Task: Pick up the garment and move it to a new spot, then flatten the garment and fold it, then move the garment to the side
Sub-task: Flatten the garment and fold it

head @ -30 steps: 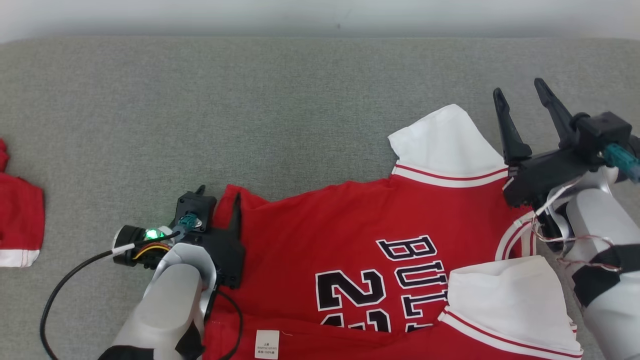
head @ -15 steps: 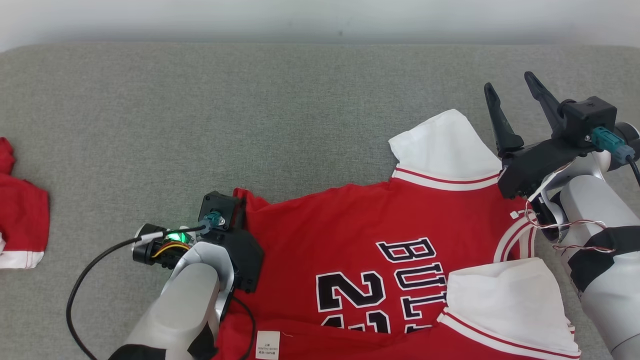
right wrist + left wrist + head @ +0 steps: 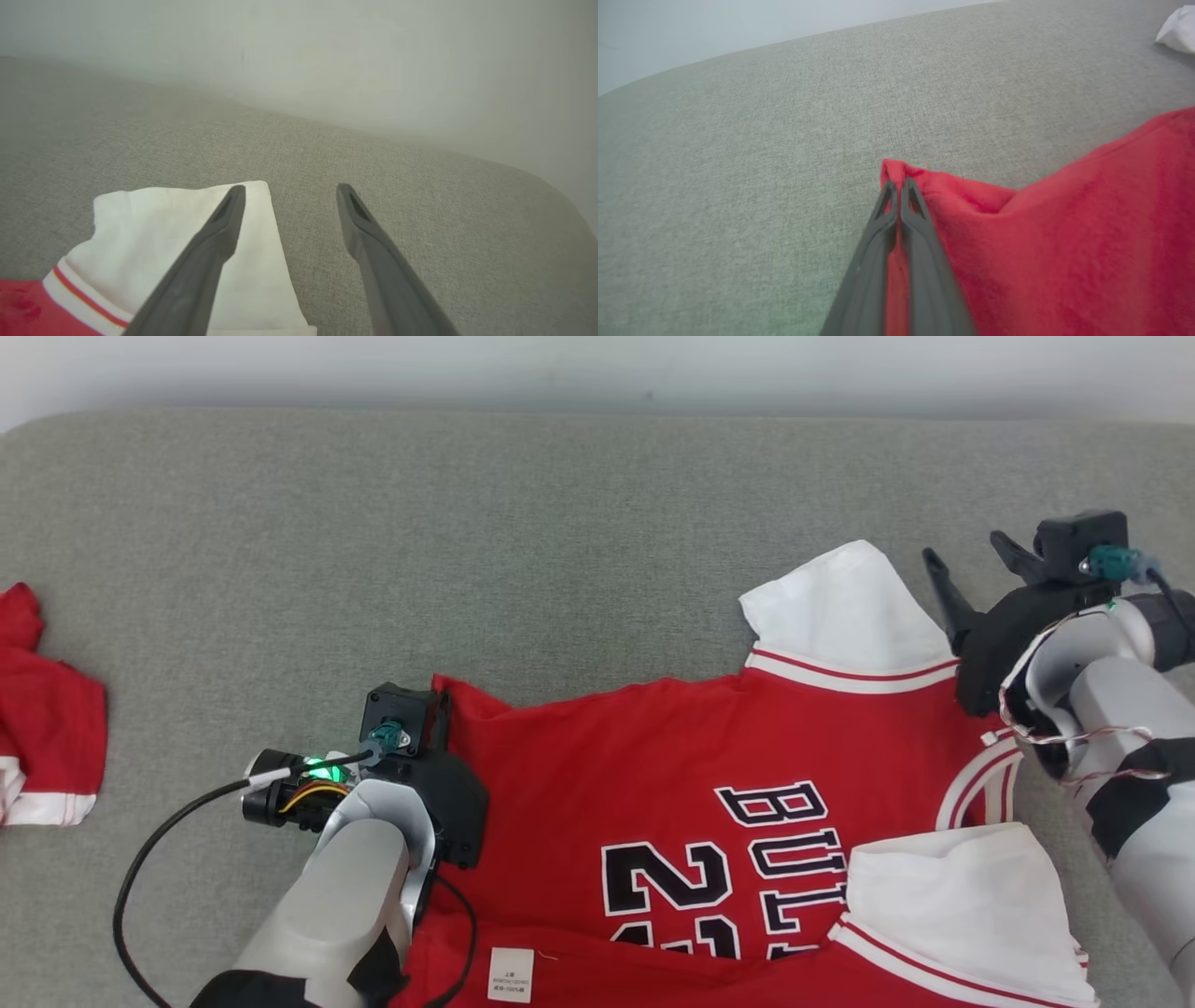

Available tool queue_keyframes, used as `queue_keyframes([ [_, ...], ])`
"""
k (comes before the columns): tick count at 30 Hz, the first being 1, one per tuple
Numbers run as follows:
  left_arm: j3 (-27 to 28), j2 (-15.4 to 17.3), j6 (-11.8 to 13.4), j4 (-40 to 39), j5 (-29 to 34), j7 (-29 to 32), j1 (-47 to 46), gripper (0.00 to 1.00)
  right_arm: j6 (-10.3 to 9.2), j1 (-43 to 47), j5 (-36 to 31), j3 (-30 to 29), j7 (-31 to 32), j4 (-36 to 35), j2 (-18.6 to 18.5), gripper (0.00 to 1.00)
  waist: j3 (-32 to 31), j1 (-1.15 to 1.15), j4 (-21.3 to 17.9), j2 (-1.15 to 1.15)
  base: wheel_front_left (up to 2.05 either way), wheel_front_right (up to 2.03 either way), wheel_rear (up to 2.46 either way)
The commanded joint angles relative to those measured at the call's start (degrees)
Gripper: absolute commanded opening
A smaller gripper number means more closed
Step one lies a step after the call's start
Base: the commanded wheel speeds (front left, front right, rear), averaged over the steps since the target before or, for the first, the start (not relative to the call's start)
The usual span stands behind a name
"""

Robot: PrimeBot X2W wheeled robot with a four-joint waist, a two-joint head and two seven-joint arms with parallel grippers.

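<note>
One corner of the jersey sits pinched in the left gripper on the grey cushion, while the gaping right gripper beside the white sleeve should probably grasp it next for flattening

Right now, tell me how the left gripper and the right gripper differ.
The left gripper is shut; the right gripper is open. The left gripper pinches a red corner of the jersey; the right gripper holds nothing, its fingers by the white sleeve. Both have two long dark fingers and sit at the far edge of the jersey.
</note>
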Motion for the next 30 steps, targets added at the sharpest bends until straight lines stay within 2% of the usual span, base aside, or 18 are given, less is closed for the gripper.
queue_keyframes([
  [1,-0.23,0.02,0.20,-0.35,-0.54,-0.52,-0.24,0.00,-0.16,-1.43,1.03,0.78,2.06,1.12,-0.75,1.00,0.48,0.00,1.11,0.00,0.00,0.00,0.00],
  [11,-3.24,0.03,0.85,-2.79,-3.14,-1.44,-0.10,0.00,-0.16,-5.33,6.53,4.84,11.02,5.03,-2.53,1.00,2.13,0.00,4.67,0.00,0.00,0.00,0.00],
  [27,-8.29,0.06,3.32,-6.80,-7.76,-1.81,-1.62,0.00,-0.16,-9.41,9.85,9.02,15.35,7.88,-4.69,1.00,5.81,0.00,8.65,0.00,0.00,0.00,0.00],
  [29,-8.76,0.09,3.65,-6.96,-8.41,-1.89,-1.65,0.00,-0.16,-9.30,10.26,9.64,15.94,8.13,-4.65,0.84,5.97,0.00,8.88,0.00,0.00,0.00,0.00],
  [30,-8.94,0.10,3.83,-7.00,-8.70,-1.96,-1.69,0.00,-0.16,-9.36,10.47,9.91,16.16,8.27,-4.73,0.67,6.06,0.00,8.93,0.00,0.00,0.00,0.00],
])
